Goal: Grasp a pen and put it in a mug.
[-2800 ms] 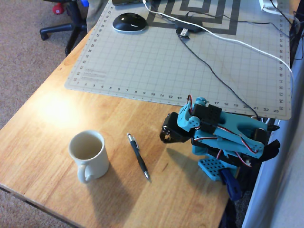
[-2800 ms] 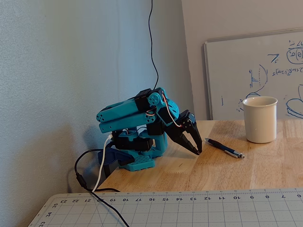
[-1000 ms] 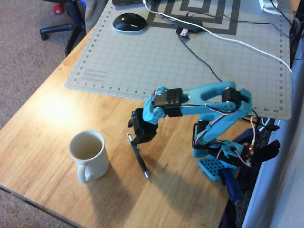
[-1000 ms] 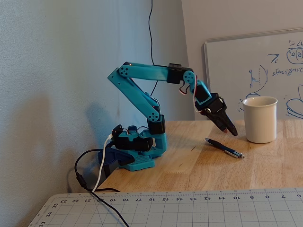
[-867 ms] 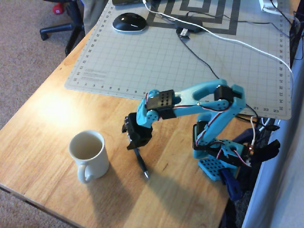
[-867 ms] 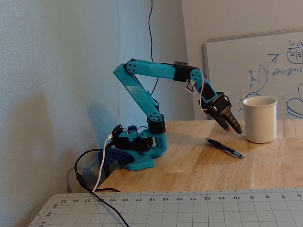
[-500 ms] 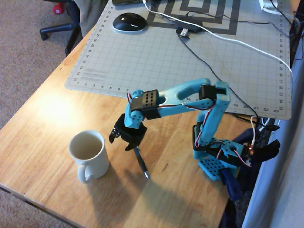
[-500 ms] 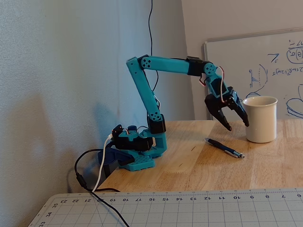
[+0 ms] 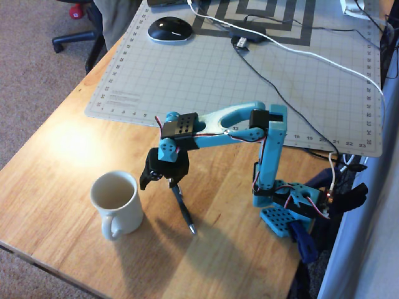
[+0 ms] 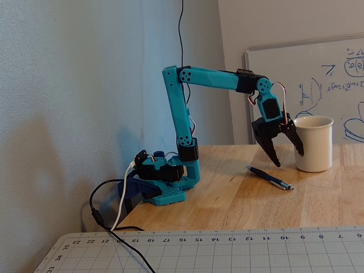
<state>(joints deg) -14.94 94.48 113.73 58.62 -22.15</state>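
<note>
One pen, one mug, one arm on a wooden table.

Overhead view: the wooden table (image 9: 56,168) stands over beige carpet and carries a gridded cutting mat (image 9: 249,75) with a computer mouse (image 9: 169,29) and cables. The cream mug (image 9: 116,204) stands upright, handle toward the near edge. The pen (image 9: 182,208) lies flat just right of it, partly under the gripper (image 9: 163,177). Fixed view: pale wall and a whiteboard (image 10: 318,85) behind. The gripper (image 10: 287,158) hangs with jaws spread, holding nothing (pen (image 10: 270,178) on the table below it, mug (image 10: 313,144) right beside).
</note>
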